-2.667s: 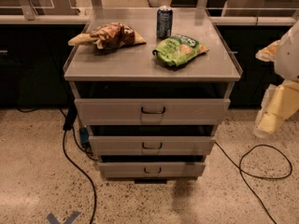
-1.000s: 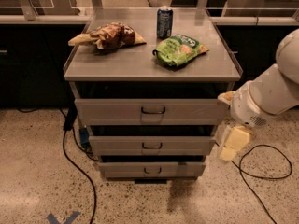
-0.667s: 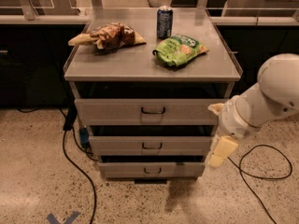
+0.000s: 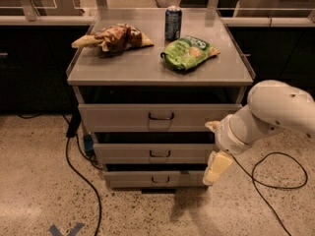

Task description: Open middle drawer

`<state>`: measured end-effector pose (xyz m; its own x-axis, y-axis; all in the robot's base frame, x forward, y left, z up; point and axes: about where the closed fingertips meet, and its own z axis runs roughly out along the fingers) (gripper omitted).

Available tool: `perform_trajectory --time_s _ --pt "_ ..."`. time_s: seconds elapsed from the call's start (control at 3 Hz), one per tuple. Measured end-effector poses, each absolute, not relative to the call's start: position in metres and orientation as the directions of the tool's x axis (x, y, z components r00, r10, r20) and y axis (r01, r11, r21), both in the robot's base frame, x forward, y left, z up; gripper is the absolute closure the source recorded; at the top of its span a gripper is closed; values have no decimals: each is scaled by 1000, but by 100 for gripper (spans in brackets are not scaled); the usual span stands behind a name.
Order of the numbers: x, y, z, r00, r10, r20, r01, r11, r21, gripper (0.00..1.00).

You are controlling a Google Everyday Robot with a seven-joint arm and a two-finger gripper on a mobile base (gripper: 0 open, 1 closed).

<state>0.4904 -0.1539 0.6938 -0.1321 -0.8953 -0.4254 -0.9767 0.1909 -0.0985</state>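
The grey metal cabinet has three drawers, all pushed in. The middle drawer (image 4: 125,153) is the medium-height front between the taller top drawer (image 4: 118,117) and the narrow bottom drawer (image 4: 128,179). Its small dark loop handle (image 4: 160,154) sits at the centre. My gripper (image 4: 211,154) is at the cabinet's right front corner, level with the middle drawer and to the right of its handle. Its cream fingers (image 4: 218,167) stand apart, open and empty. The white arm (image 4: 275,109) reaches in from the right.
On the cabinet top (image 4: 123,68) lie a brown snack bag (image 4: 114,37), a green chip bag (image 4: 189,51) and a dark soda can (image 4: 173,22). Black cables (image 4: 74,156) trail on the speckled floor at the left and at the right (image 4: 275,171). Dark counters stand behind.
My arm has swung in from the right edge and come down and left. The gripper now sits at the cabinet's right front corner. The drawers have not moved.
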Motion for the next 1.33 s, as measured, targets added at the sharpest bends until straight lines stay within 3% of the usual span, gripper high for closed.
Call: perform_trajectory --time_s 0.33,1.33 --pt "488 -138 634 -126 -883 -453 -987 159 -36 0" --pt "493 -138 589 -141 -832 -537 -986 167 0 0"
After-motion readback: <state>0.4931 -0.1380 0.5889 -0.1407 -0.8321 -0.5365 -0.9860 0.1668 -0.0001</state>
